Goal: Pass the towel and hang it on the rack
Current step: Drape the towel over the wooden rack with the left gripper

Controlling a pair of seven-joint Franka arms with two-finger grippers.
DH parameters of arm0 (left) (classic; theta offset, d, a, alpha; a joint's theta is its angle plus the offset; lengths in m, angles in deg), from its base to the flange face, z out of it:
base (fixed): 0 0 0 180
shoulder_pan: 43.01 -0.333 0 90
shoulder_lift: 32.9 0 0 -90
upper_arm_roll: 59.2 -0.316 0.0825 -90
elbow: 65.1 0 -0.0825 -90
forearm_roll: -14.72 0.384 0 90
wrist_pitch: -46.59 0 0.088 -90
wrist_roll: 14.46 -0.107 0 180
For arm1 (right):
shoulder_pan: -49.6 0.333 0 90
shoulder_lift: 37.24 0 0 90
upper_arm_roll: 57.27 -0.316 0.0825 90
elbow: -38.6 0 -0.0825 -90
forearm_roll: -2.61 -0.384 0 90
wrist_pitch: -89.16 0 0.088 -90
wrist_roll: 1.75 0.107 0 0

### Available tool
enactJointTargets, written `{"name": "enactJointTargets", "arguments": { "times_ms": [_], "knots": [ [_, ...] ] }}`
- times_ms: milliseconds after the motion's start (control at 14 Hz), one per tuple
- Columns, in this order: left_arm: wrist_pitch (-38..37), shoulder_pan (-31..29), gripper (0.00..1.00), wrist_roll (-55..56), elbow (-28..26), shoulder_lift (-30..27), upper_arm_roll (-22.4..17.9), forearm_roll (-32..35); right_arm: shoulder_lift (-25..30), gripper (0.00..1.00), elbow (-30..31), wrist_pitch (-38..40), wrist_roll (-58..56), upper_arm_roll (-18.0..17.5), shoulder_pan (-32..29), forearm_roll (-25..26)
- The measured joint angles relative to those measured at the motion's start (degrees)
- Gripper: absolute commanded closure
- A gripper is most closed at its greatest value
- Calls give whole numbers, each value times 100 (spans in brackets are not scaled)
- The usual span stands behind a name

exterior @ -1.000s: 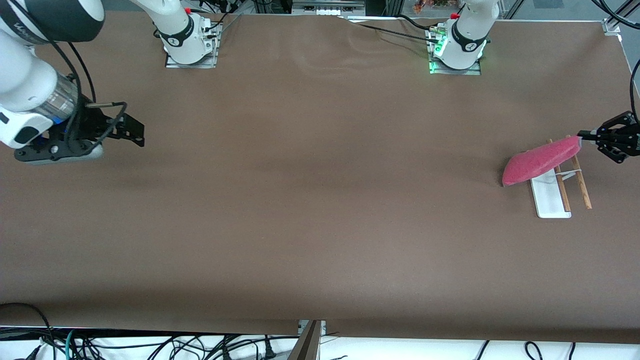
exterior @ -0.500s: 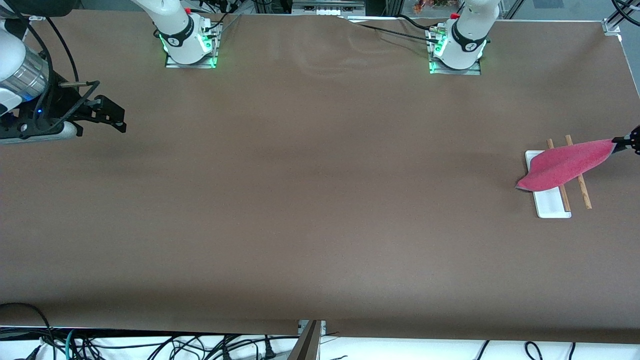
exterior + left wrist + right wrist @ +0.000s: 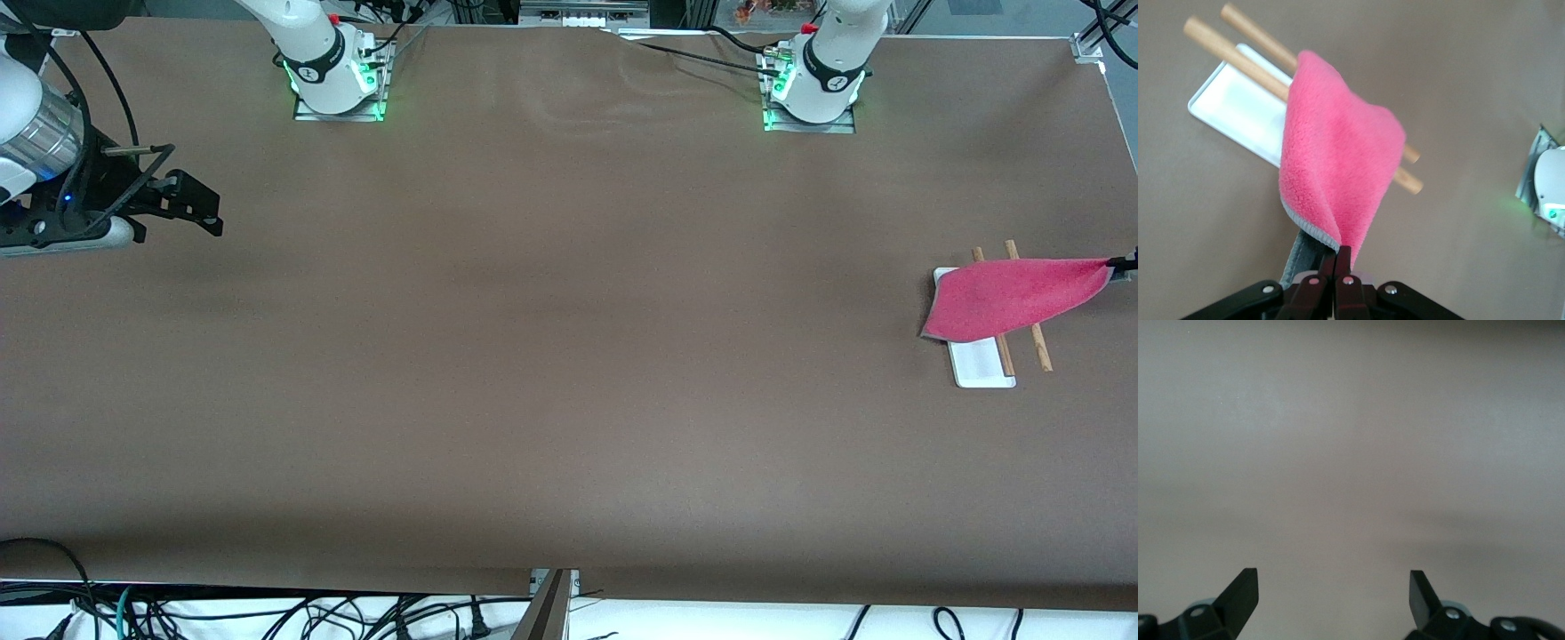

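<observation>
Front view: high camera across the brown cloth-covered table [image 3: 551, 356], facing both arm bases along its top edge, taking in the whole surface.
Left wrist view: close, looking past shut jaws at the bright pink fleece towel [image 3: 1335, 180] draped over the white-based, wooden-rod rack [image 3: 1238, 110].
Right wrist view: close, over bare table between parted jaws.
Shared: towel [image 3: 1013, 298] and rack [image 3: 978, 364] appear in front and left wrist views.

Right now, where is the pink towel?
The towel lies draped across the rack rods at the left arm's end of the table, one corner pinched in the left hand.
</observation>
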Motion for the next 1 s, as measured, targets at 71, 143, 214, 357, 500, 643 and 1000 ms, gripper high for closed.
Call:
{"name": "enactJointTargets", "arguments": {
  "times_ms": [71,143,214,357,500,643,1000],
  "knots": [
    [46,-39,100,-33,0,79,0,0,0,0,0,0,0,-3,0,1],
    [76,-65,100,-60,0,144,0,0,-1,0,0,0,0,-3,-3,2],
    [108,-77,100,-80,0,191,0,0,-6,0,0,1,0,-3,-7,2],
    [221,-102,100,-87,0,225,1,1,-15,0,0,5,0,-3,-15,4],
    [279,-159,100,-92,0,260,0,2,-6,0,-17,12,0,-16,-14,28],
    [385,-187,97,-98,-1,344,0,2,-1,0,-139,45,0,5,-30,47],
    [535,-219,0,-99,0,611,0,2,0,0,-258,282,0,7,-78,50]
  ]
}}
